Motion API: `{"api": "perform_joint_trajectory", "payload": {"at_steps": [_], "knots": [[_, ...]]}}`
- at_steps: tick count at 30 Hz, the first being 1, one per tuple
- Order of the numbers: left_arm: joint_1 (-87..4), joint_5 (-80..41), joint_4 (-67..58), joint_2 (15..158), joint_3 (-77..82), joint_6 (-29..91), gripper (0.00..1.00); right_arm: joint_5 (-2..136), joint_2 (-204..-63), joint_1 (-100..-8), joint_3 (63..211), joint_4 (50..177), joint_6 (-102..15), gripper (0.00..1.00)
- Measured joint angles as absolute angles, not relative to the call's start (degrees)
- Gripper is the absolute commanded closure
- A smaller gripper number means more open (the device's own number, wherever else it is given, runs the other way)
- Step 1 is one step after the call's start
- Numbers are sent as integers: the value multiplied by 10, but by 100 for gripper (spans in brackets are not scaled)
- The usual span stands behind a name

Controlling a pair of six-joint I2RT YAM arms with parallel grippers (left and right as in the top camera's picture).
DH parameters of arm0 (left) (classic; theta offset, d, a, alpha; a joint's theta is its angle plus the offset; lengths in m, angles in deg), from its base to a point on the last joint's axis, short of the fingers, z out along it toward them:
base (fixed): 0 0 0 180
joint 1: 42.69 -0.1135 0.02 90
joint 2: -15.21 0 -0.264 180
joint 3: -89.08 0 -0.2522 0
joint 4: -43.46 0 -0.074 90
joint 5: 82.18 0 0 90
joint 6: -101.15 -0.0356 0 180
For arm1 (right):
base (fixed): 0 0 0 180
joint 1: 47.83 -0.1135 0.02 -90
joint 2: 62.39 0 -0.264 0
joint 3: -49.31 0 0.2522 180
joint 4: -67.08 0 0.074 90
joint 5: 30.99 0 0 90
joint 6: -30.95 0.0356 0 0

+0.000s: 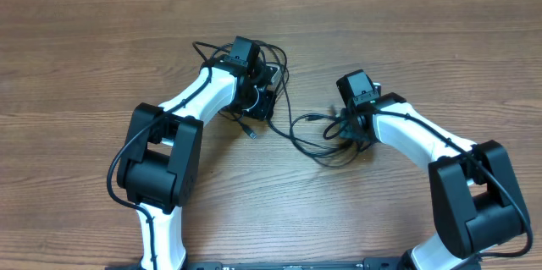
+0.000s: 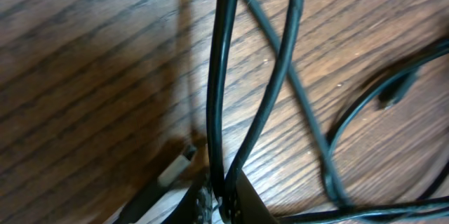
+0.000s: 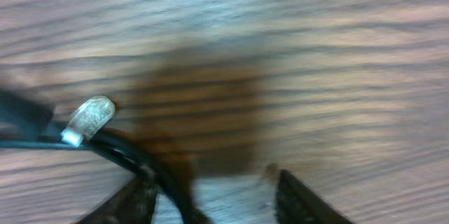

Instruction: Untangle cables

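Cables (image 2: 219, 76): black tangle lying between both grippers; two strands run out from the left fingertips.
Left gripper (image 2: 222, 208): fingers pinched on those strands, silver plug (image 2: 177, 170) just beside.
Right gripper (image 3: 214, 190): fingers spread apart; one cord passes inside its left finger (image 3: 133, 203), metal-tipped plug (image 3: 88, 117) ahead.
Table (image 1: 423, 33): wood.

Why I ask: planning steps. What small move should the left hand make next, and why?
Probably pull the left hand upward: it looks shut on two strands of the cables, while another strand crosses beneath them on the table, so a lift might part them.
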State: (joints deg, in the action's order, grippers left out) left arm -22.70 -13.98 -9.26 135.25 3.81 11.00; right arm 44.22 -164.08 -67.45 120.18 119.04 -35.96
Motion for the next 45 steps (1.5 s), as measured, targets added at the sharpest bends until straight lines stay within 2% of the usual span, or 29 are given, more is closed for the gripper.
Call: {"api": "perform_joint_trajectory", "payload": {"at_steps": [8, 10, 11, 16, 17, 21, 25, 31, 33, 35, 36, 42, 45], "knots": [[-227, -127, -93, 1353, 38, 112, 77, 357, -1663, -654, 1263, 1308, -346, 44], [-227, -127, -93, 1353, 39, 112, 72, 348, -1663, -648, 1294, 1332, -344, 38], [-227, -127, -93, 1353, 39, 113, 60, 348, -1663, -647, 1310, 1342, -344, 35], [-227, -133, -111, 1353, 52, 114, 51, 407, -1663, -647, 1346, 1360, -347, 36], [-227, -138, -115, 1353, 53, 115, 44, 420, -1663, -647, 1346, 1362, -348, 36], [-227, -176, -113, 1353, 56, 115, 30, 484, -1663, -644, 1346, 1371, -351, 37], [-224, -219, -102, 1353, 56, 116, 29, 536, -1663, -630, 1346, 1387, -358, 41], [-205, -257, -76, 1353, 57, 150, 47, 613, -1663, -594, 1346, 1390, -392, 41], [-196, -255, -73, 1353, 57, 172, 47, 632, -1663, -578, 1346, 1390, -398, 41], [-184, -231, -75, 1353, 57, 203, 47, 647, -1663, -561, 1346, 1391, -400, 42], [-179, -215, -77, 1353, 57, 221, 39, 652, -1663, -555, 1346, 1391, -401, 44], [-111, -53, -84, 1353, 63, 356, 36, 667, -1663, -536, 1346, 1402, -406, 45], [-85, 2, -81, 1353, 65, 408, 39, 670, -1663, -536, 1346, 1403, -407, 45]]}}
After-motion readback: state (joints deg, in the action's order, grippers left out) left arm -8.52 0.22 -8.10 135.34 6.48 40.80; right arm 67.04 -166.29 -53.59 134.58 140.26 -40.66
